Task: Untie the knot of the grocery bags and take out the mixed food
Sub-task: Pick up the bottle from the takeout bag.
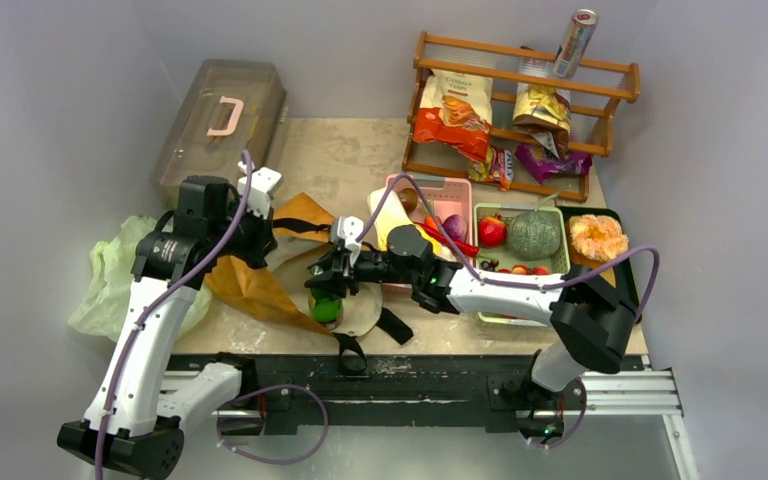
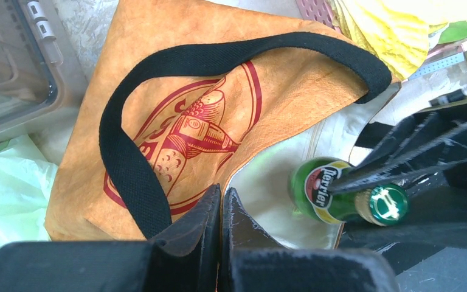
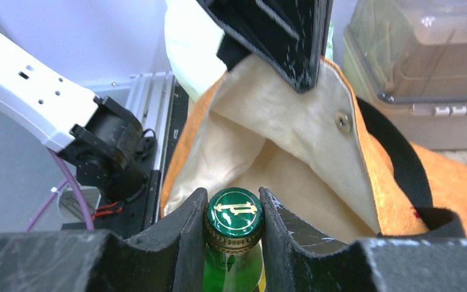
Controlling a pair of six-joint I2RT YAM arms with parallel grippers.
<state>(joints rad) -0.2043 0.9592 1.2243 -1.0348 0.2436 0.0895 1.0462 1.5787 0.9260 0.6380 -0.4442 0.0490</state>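
The mustard-brown tote (image 1: 252, 287) lies open at the table's near edge, its cream lining (image 3: 280, 152) showing. My left gripper (image 2: 224, 201) is shut on the tote's rim and holds the mouth up. My right gripper (image 3: 234, 213) is shut on the cap of a green bottle (image 2: 322, 191) that stands in the tote's mouth (image 1: 326, 308). The pale-green plastic bag (image 1: 110, 275) lies crumpled at the far left; its knot is hidden. The other food lies in trays: yellow cabbage (image 1: 388, 215), red chilli (image 1: 450, 240), a red fruit (image 1: 491, 231) and a green melon (image 1: 533, 233).
A pink tray (image 1: 457, 187), a green tray (image 1: 520, 318) and a black tray (image 1: 625, 285) sit side by side at the right. A grey lidded box (image 1: 222, 115) stands at the back left. A wooden rack (image 1: 520, 75) with chip bags and a can (image 1: 574, 40) stands at the back right.
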